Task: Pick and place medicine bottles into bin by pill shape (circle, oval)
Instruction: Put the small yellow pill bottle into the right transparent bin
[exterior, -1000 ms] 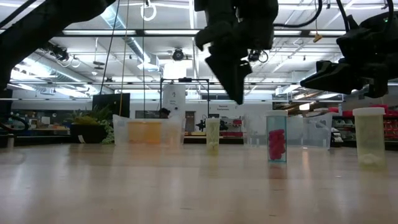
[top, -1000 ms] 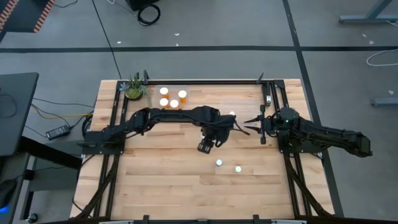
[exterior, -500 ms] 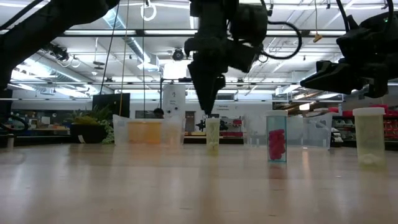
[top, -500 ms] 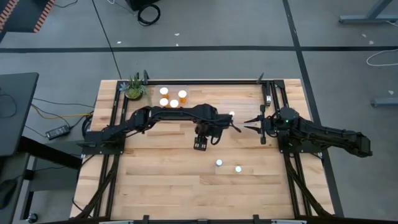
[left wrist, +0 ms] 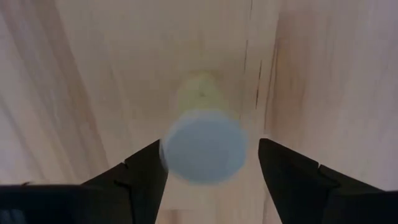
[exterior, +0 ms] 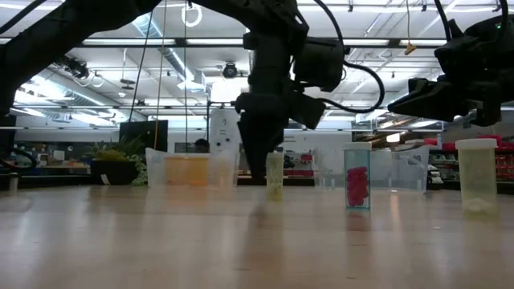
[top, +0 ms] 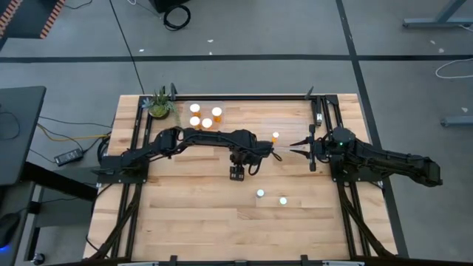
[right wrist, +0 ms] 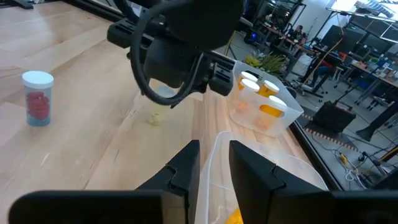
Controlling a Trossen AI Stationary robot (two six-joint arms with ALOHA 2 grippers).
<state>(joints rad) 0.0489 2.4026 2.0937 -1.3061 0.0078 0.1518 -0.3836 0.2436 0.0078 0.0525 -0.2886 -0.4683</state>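
Left gripper point(left wrist: 211, 171) astride white-capped bottle point(left wrist: 204, 146)

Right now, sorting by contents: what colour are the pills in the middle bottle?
Pink-red pills, clearest in the low view.

Two dark jointed arms, looping black cables, blunt black jaws.

We can read no writing anywhere — no label, brand, number or sign. The bottles point(exterior: 357, 177) on the table point(top: 222, 214) show only plain white caps and clear or orange bodies, and whatever hangs in the room behind them is too small and blurred for us to make out.
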